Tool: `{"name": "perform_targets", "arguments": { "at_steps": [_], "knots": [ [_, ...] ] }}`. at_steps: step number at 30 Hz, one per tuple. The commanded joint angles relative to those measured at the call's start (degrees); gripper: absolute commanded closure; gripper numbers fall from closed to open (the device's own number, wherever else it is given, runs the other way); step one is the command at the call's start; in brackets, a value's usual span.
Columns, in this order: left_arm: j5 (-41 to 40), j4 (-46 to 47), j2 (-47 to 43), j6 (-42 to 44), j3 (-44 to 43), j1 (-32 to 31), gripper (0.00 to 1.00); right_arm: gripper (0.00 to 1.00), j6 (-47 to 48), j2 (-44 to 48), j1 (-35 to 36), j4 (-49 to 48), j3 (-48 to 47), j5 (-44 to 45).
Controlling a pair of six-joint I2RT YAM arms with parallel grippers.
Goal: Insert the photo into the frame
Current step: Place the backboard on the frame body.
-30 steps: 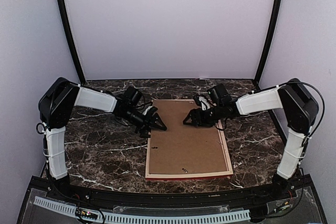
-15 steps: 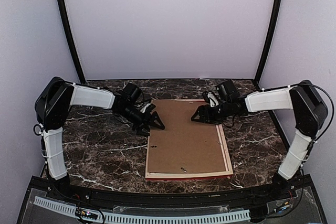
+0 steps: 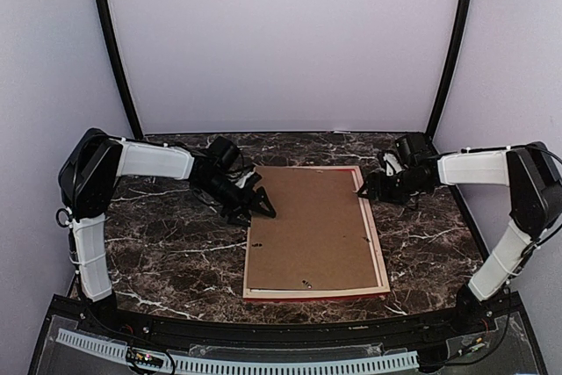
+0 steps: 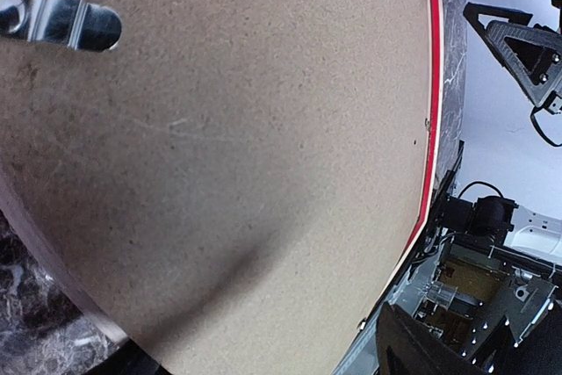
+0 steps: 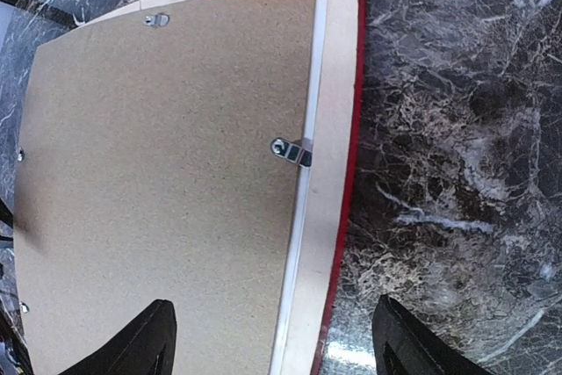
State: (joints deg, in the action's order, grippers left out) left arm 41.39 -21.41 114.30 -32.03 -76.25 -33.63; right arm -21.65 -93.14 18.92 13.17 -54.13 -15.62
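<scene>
The frame (image 3: 316,292) lies face down in the middle of the table, pale wood back up, with a thin red edge showing. A brown backing board (image 3: 307,226) fills it, with small metal clips (image 5: 292,152) at its edges. The photo is hidden. My left gripper (image 3: 259,202) is open and empty at the frame's far left edge; in its wrist view (image 4: 272,359) the board (image 4: 246,147) fills the picture beside the red edge (image 4: 429,155). My right gripper (image 3: 363,190) is open and empty at the far right edge, with its fingers either side of the frame's right rail (image 5: 329,217).
The dark marble table (image 3: 167,252) runs out to lilac walls, with black posts (image 3: 114,50) at the back corners. A thin white strip (image 5: 303,217) shows between the board and the right rail. A black bar with a cable track (image 3: 263,364) lines the near edge.
My right gripper has moved right, from over the board's far part out to the frame's right rail. My left gripper has hardly moved.
</scene>
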Motion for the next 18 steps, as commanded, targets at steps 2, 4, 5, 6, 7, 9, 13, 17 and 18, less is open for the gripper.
{"name": "perform_targets", "arguments": {
  "at_steps": [2, 4, 5, 6, 7, 9, 13, 17, 18],
  "knots": [
    [-0.72, -2.45, -1.37, 1.18, -2.18, -0.91, 0.22, 0.22, 0.79, -2.55, -0.28, -2.10, 1.50, -0.65],
    [-0.80, -2.78, -0.91, 1.37, -2.73, -1.25, 0.22, 0.22, 0.41, -3.29, -0.20, -3.23, 2.02, -2.10],
    [-0.92, -3.07, -0.57, 1.54, -3.17, -1.44, 0.22, 0.23, 0.24, -3.45, -0.20, -4.06, 2.30, -2.79],
    [-0.98, -3.18, -0.28, 1.58, -3.32, -1.53, 0.22, 0.23, 0.07, -3.75, -0.20, -4.56, 2.54, -3.48],
    [-1.01, -3.24, -0.12, 1.61, -3.61, -1.64, 0.22, 0.23, -0.03, -4.05, -0.20, -4.93, 2.74, -4.21],
    [-0.94, -3.26, 0.33, 1.55, -4.04, -1.88, 0.22, 0.23, -0.22, -4.39, -0.11, -5.71, 3.09, -5.29],
    [-0.95, -3.41, 1.33, 1.53, -4.97, -2.33, 0.22, 0.24, -0.87, -4.72, 0.50, -7.26, 3.67, -7.25],
    [-1.26, -4.11, 2.25, 1.82, -6.10, -2.65, 0.22, 0.24, -1.26, -4.85, 1.31, -8.26, 3.44, -8.73],
    [-1.52, -4.36, 2.57, 2.02, -6.50, -2.66, 0.22, 0.24, -1.29, -4.93, 1.50, -8.37, 3.35, -8.89]
  ]
}}
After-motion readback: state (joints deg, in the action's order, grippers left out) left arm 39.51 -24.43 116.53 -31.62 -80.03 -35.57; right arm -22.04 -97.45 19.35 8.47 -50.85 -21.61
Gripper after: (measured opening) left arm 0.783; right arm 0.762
